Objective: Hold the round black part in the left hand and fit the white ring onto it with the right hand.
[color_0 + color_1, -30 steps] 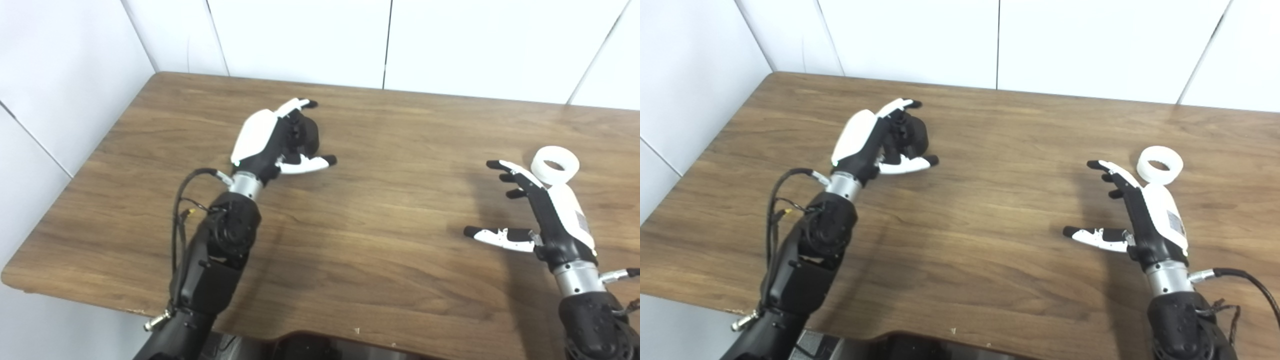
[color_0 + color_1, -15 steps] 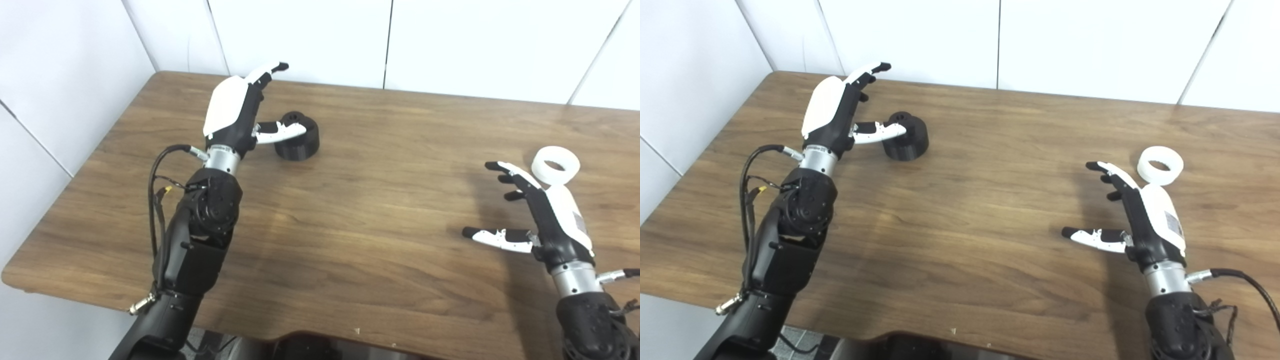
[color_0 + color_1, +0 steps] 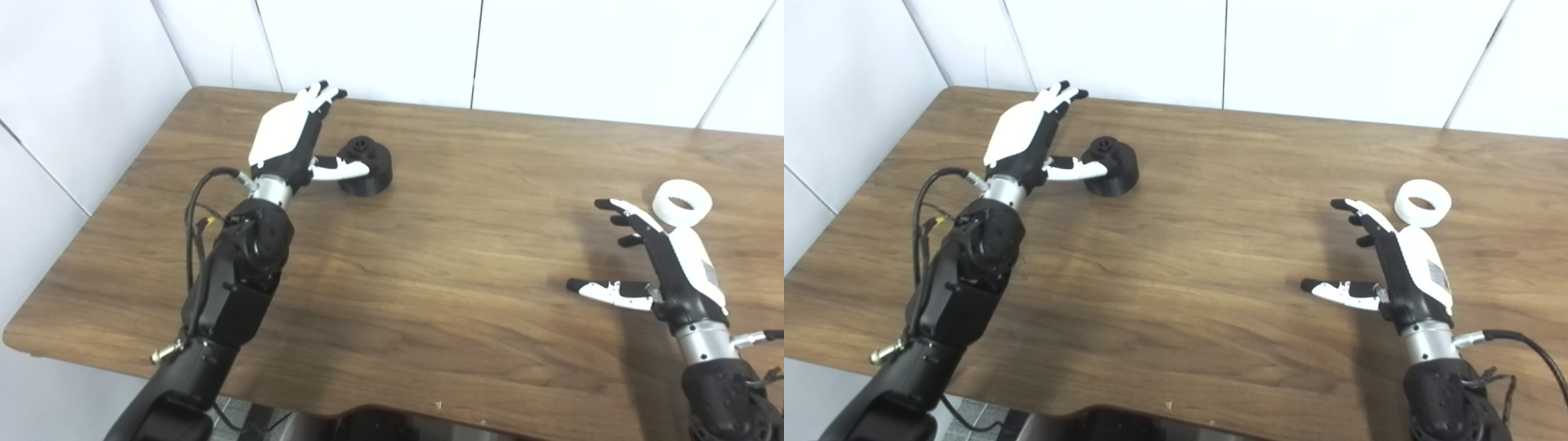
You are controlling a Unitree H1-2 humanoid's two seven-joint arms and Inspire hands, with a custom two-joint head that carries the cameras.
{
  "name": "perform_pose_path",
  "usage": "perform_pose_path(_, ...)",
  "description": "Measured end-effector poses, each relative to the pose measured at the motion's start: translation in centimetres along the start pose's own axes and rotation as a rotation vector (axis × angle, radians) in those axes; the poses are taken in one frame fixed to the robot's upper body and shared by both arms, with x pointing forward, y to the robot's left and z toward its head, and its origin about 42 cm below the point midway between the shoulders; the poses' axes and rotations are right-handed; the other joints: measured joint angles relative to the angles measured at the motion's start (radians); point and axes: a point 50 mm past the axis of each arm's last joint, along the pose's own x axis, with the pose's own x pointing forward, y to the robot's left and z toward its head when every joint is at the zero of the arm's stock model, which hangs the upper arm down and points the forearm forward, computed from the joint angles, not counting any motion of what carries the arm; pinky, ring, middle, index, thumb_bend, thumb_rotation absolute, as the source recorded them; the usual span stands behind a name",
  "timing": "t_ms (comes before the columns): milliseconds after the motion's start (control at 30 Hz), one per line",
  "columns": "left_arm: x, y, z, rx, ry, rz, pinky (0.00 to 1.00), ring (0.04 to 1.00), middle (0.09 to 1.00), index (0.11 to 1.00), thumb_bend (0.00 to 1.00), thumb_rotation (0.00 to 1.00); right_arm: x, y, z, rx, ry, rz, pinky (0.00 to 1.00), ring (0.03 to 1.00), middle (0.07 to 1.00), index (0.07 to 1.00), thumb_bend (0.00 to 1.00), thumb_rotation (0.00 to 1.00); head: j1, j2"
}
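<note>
Currently neither part is held, so the task reads as barely begun. Left hand (image 3: 288, 138) sits at the far left of the tabletop (image 3: 441, 257), fingers stretched out and apart toward the back wall, thumb lying across the front of the round black part (image 3: 367, 166). Thumb tip overlaps the part in both views; cannot tell whether it touches or only passes in front. Nothing is gripped: the fingers are well clear of the part and it stands upright on the wood, small hub on top facing up.

Right hand (image 3: 664, 260) is on the right side of the tabletop, open, fingers spread and slightly curled, thumb pointing left toward the middle. It holds nothing. White ring (image 3: 682, 202) lies flat on the wood just beyond this hand, hole up, near its knuckles but apart from the fingertips.

Status, as judged:
- Done: both hands positioned close to their respective parts.
- Left: left hand must close round the black part and lift it; right hand must reach the ring, grasp it, carry it across and seat it over the part.
- The two parts are well apart, at opposite sides of the tabletop.
</note>
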Motion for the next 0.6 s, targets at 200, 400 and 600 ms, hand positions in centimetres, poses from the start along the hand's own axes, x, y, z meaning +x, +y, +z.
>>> perform_pose_path(200, 0.5, -0.7, -0.7, 0.047, 0.041, -0.029, 1.0, 1.0, 1.0, 0.871, 1.0, 0.52, -0.2, 0.1, -0.1, -0.003, 0.002, -0.005, 0.68, 0.816, 0.871, 0.824, 0.8, 0.19, 0.002, 0.003)
perform_pose_path(400, 0.5, -1.0, -1.2, 0.073, 0.052, -0.068, 1.0, 1.0, 1.0, 0.871, 1.0, 0.54, -0.2, 0.0, -0.1, -0.005, -0.001, -0.008, 0.68, 0.816, 0.872, 0.824, 0.81, 0.19, 0.0, 0.008)
perform_pose_path(600, 0.4, -1.6, -0.9, 0.09, 0.048, -0.097, 1.0, 1.0, 1.0, 0.866, 1.0, 0.58, -0.2, 0.0, -0.1, -0.006, -0.001, -0.008, 0.68, 0.82, 0.88, 0.825, 0.8, 0.19, 0.0, 0.011)
